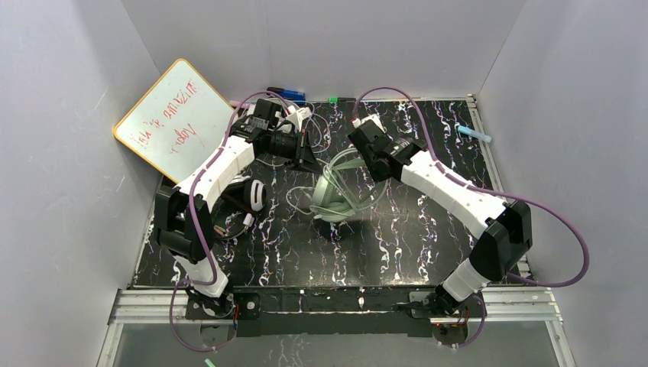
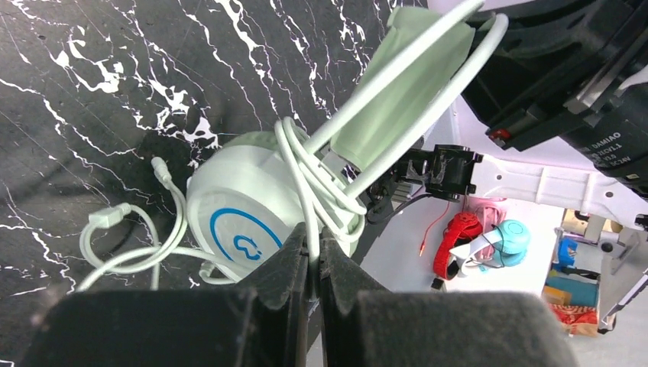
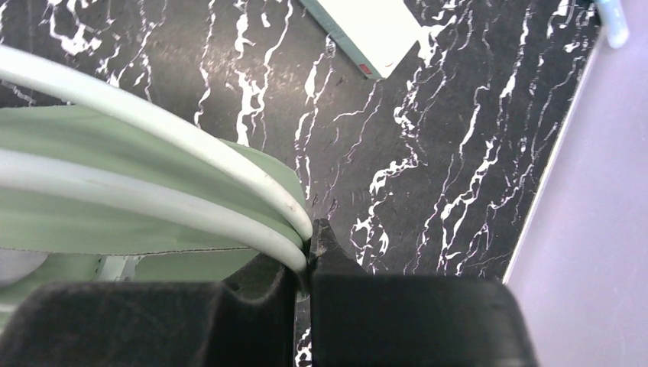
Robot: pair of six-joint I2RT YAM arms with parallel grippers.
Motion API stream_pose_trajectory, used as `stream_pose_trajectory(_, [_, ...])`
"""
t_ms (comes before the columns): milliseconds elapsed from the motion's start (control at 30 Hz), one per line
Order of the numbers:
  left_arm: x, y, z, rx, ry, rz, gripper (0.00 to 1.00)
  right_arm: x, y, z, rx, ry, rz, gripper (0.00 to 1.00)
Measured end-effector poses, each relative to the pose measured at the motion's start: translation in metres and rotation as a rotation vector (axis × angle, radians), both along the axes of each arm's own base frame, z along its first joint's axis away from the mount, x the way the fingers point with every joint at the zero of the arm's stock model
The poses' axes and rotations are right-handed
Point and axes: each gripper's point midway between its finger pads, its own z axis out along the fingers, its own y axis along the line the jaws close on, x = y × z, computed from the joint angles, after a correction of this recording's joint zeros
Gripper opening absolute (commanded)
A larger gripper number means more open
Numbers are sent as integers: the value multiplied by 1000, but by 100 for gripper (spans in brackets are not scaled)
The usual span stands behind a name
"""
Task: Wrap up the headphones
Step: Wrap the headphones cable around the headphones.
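Wrapping seemed partway: the left end effector [image 2: 313, 251] pinched the pale cable [image 2: 302, 164], loops on the mint-green headphones [image 2: 237, 202] just beyond it, slack [image 2: 130, 246] unwound. The right end effector [image 3: 309, 246] clamped the headband [image 3: 115, 172].

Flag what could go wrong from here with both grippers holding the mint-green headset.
The left gripper pinches one thin strand of pale cable; it may slip, loosening the coils on the ear cup. The right gripper holds the headband at its very fingertips, so the mint-green headset could twist free. The loose plug end could snag.
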Motion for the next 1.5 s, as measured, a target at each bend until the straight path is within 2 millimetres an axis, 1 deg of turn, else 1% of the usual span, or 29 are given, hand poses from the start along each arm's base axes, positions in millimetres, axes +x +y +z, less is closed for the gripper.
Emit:
stream_pose_trajectory(233, [-6,-2,-2,-26,36,-11,7,18,0,6,-57,-65,-57,1])
stream_pose_trajectory(300, [-10,-4,-2,-40,48,-26,12,20,-1,7,-70,-76,-63,1])
stream_pose_trajectory(333, [-12,-5,-1,-52,56,-35,15,21,-2,9,-74,-83,-69,1])
stream_pose_trajectory(467, [-23,-15,2,-101,80,-73,21,26,-8,17,-88,-123,-108,1])
stream_pose_trajectory(533, [-30,-20,5,-129,85,-89,22,29,-10,20,-87,-137,-123,1])
stream_pose_trajectory(633, [-36,-25,11,-170,79,-92,24,30,-8,22,-70,-140,-126,1])
stream_pose_trajectory(767, [-39,-27,12,-205,71,-73,36,30,-2,21,-27,-127,-122,1])
stream_pose_trajectory(900, [-34,-30,1,-198,65,-28,53,30,8,23,37,-121,-128,1])
stream_pose_trajectory(967, [-35,-32,-4,-188,61,-11,58,31,11,23,72,-120,-139,1])
stream_pose_trajectory(1100, [-40,-43,-6,-174,26,1,60,34,14,28,163,-127,-172,1])
stream_pose_trajectory(1200, [-46,-50,1,-177,-31,0,61,35,8,36,234,-131,-199,1])
stream_pose_trajectory(1333, [-53,-54,6,-179,-93,0,60,37,2,46,308,-132,-223,1])
stream_pose_trajectory(1500, [-70,-62,-2,-162,-132,-25,59,39,3,45,363,-102,-230,1])
